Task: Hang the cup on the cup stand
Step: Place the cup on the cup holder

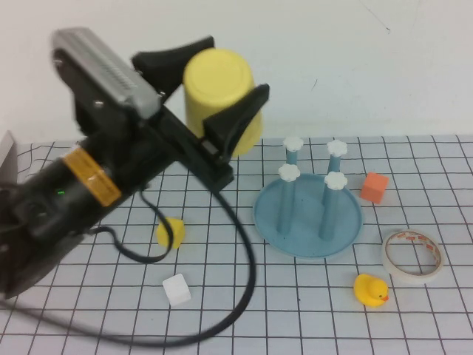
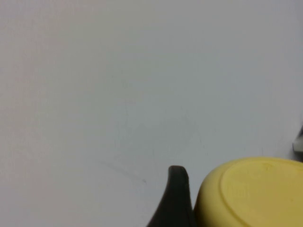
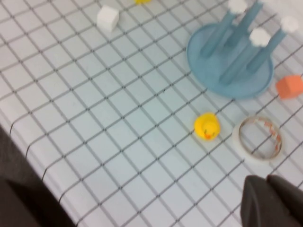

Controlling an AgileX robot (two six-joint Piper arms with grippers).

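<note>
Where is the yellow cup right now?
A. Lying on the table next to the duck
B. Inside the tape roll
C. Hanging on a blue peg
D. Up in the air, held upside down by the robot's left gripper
D: the left gripper grips the cup bottom-up in the air, left of the cup stand; the right gripper is shut over the table's near side.

No text, label, brand, number or sign can be read on anything here.
</note>
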